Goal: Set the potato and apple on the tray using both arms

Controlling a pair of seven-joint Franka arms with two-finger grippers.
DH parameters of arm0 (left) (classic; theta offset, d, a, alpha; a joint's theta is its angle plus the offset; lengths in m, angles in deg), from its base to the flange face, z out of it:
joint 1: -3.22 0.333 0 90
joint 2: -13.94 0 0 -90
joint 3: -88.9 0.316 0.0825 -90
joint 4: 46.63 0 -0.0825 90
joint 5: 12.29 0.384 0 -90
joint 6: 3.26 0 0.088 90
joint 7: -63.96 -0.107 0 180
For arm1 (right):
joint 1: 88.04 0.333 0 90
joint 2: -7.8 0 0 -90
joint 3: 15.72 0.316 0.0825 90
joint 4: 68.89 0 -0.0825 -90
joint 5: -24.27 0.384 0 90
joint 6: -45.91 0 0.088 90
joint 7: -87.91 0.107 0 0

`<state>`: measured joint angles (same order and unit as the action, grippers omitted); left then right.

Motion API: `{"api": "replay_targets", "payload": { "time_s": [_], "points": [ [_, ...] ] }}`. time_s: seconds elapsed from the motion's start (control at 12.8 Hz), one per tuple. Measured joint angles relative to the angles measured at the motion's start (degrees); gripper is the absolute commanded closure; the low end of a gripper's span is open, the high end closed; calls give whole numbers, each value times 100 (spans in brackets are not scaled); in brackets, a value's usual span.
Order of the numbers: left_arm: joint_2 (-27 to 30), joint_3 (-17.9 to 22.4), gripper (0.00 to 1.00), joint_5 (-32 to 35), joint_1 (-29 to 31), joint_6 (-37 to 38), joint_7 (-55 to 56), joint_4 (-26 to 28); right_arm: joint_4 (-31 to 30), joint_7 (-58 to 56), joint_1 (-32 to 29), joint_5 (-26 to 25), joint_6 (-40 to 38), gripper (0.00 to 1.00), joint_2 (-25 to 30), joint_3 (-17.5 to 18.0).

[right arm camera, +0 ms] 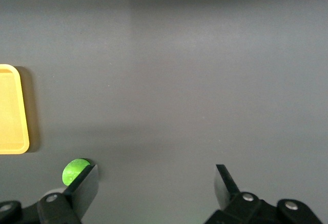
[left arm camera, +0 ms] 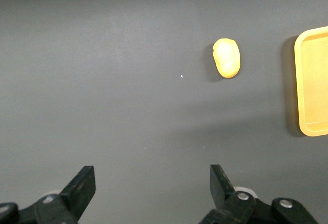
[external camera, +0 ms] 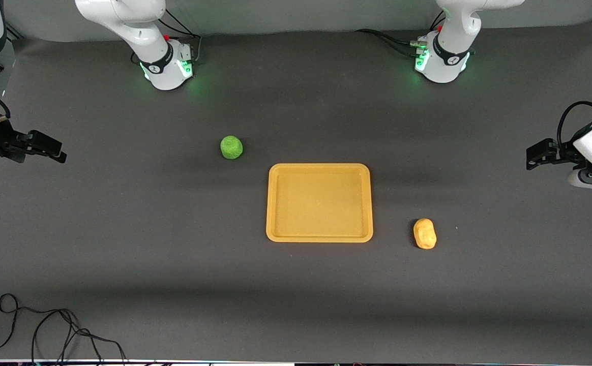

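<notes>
tray (external camera: 319, 237): empty, flat, mid-table | apple (external camera: 231, 147): beside far corner | potato (external camera: 424, 233): beside near corner

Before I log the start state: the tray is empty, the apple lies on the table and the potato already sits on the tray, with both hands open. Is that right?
Not quite. The potato is not on the tray; the front view shows it on the table beside the tray, toward the left arm's end. The rest holds: the apple lies on the table, and the left hand and right hand are open.

Bright green apple (external camera: 231, 147), yellow-orange potato (external camera: 424, 233) and matching yellow-orange tray (external camera: 319, 237) lie on a plain dark grey surface (external camera: 123, 229).
</notes>
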<state>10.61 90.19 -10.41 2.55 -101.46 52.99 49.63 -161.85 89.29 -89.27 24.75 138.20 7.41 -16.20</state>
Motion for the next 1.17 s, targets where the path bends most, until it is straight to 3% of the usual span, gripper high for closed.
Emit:
{"api": "replay_targets", "payload": {
  "time_s": [1.17],
  "points": [
    [-118,-25,0,-214,-9,58,219,75,6,0,-4,0,-247,0,0,-11]
  ]
}}
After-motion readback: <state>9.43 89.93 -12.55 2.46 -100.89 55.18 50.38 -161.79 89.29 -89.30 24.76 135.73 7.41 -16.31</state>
